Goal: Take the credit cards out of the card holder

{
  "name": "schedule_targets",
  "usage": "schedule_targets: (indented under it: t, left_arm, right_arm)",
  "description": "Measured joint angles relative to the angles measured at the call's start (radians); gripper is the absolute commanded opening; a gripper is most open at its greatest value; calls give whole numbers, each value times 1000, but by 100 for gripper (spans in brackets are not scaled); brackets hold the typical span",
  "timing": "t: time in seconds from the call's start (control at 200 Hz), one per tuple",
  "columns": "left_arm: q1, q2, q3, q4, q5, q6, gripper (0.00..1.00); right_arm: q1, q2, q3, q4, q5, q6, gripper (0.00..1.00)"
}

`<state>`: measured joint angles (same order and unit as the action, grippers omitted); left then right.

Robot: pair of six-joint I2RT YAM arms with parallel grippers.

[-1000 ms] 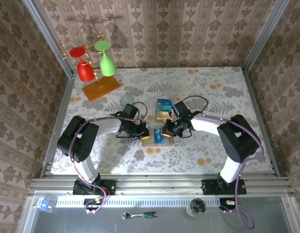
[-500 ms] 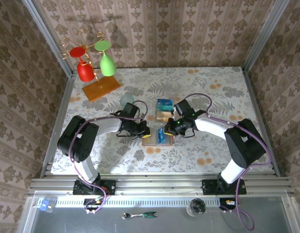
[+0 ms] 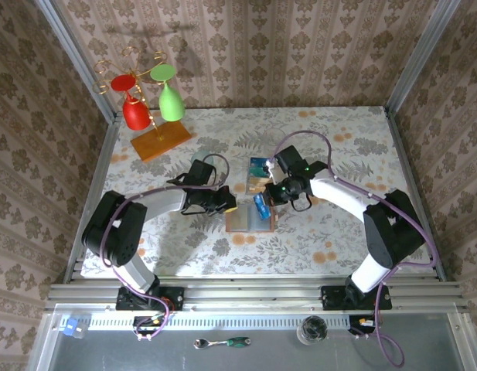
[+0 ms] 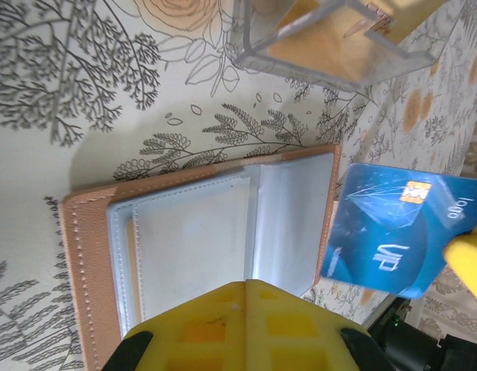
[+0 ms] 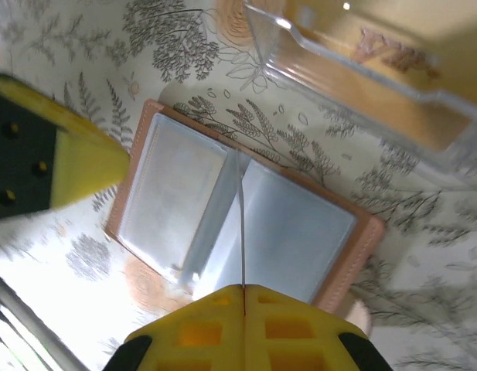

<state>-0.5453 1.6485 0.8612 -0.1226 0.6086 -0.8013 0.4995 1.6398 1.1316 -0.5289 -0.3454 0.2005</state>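
And it's out! A second ago the right gripper (image 3: 263, 202) was down at the card holder (image 4: 192, 232) with its jaws closing. Now the arm has lifted up and back, and the blue card (image 4: 396, 236) has come away with it, pinched by one edge between tightly closed fingers. The right wrist view looks straight down the card's thin edge, hanging above the holder's centre fold. The left gripper (image 3: 225, 205) has moved a little. It is fully closed with nothing between the fingers, and it hovers by the holder's back left corner. The holder lies open and flat on the table (image 4: 68, 77), just beside the clear box (image 4: 339, 46), and its grey-blue pockets look bare from both wrists. So this may well be the last card. A teal and a tan card (image 3: 259, 165) already sit in the box, near the held card, which makes the box the likely drop.
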Motion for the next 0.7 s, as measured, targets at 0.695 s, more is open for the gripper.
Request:
schedule_targets:
  t: [0.695]
  left_arm:
    - [63, -55, -27, -24, -8, 2, 8]
  right_arm:
    - [-8, 182, 532, -405, 208, -908, 0]
